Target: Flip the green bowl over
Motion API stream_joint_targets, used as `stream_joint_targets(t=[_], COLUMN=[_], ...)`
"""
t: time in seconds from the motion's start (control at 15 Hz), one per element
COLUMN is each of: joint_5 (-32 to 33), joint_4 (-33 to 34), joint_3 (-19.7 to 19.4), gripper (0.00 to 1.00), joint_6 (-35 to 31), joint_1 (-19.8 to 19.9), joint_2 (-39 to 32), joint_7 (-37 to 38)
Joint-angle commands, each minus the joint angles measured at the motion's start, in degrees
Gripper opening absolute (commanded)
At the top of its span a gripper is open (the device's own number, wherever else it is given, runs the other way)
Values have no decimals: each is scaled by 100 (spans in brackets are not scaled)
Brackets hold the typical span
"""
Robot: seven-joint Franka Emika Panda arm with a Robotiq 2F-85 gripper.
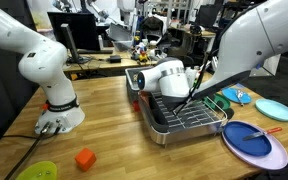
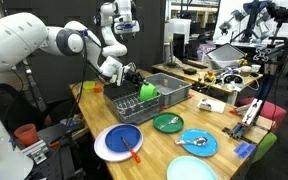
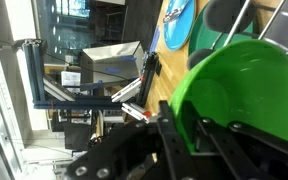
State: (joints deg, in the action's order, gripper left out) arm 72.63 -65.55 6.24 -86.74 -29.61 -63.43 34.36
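Note:
The green bowl [image 2: 148,91] is tilted on its side over the black dish rack [image 2: 132,102], with its rim between my fingers. In the wrist view the bowl [image 3: 246,88] fills the right side. My gripper [image 3: 180,138] is starting to open around its wall, one finger inside and one outside. In an exterior view the gripper [image 2: 136,80] is at the bowl's left edge, above the rack. From the opposite side the gripper [image 1: 190,93] hangs over the rack [image 1: 174,127], and my arm hides most of the bowl.
On the table by the rack are a dark green plate [image 2: 167,122], a light-blue plate with a spoon [image 2: 197,142] and a blue plate on a purple one [image 2: 117,142]. A lime dish [image 1: 36,171] and an orange block [image 1: 84,158] lie near the other arm's base.

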Motion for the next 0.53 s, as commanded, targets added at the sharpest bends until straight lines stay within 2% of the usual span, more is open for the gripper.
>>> stream_joint_targets(t=[0.0, 0.47], joint_5=[-358, -839], joint_4=[-42, -74], joint_3=[346, 825], gripper=[50, 99], joint_6=[-335, -513], joint_1=[245, 456], joint_2=[43, 233], joint_7=[-536, -1345])
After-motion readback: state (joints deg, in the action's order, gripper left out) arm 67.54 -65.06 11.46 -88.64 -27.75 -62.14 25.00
